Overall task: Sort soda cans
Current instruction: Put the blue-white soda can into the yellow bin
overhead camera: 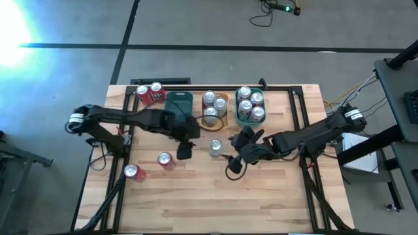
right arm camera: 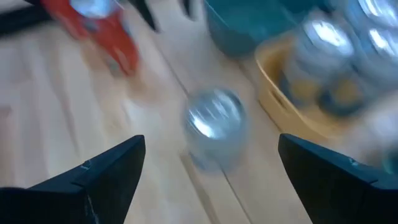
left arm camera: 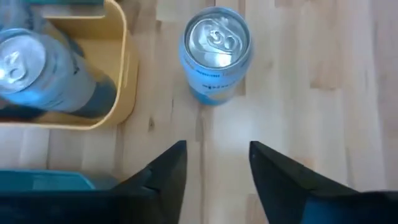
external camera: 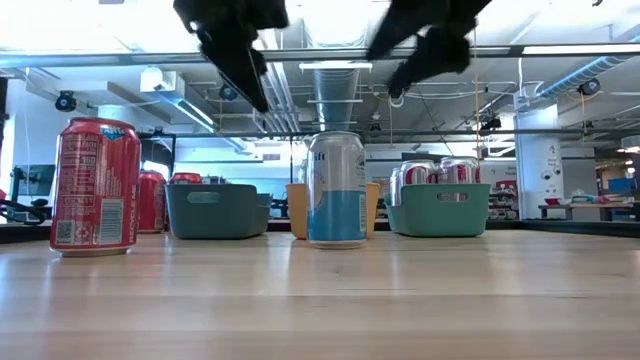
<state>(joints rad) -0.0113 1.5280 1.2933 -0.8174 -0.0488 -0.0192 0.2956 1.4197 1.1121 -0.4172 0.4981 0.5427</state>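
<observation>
A small silver and blue aluminium soda can [overhead camera: 215, 147] stands upright by itself in the middle of the wooden table [overhead camera: 261, 196]. It is just in front of the orange plastic tray [overhead camera: 221, 123], which already holds silver cans like it.

Both claws are close to this can. The left gripper [overhead camera: 184, 151] hangs just to the can's left, with its two dark fingers spread open and nothing between them. The right gripper [overhead camera: 236, 164] hangs to the can's right and a bit nearer, also wide open and empty.

I think the next step is to grab this can. To do it well, one claw should come down straight, with one finger on each side of the can, and squeeze it around the middle. The other claw should stay back, because the two arms are close and could bump.

Two red aluminium cans [overhead camera: 165, 160] stand to the near left, well apart from the silver one. The dark teal plastic tray [overhead camera: 177, 103] sits at the far side, and the green plastic tray [overhead camera: 240, 116] full of cans is to the far right. The orange tray's wall is near, so a lifted can must clear it.
</observation>
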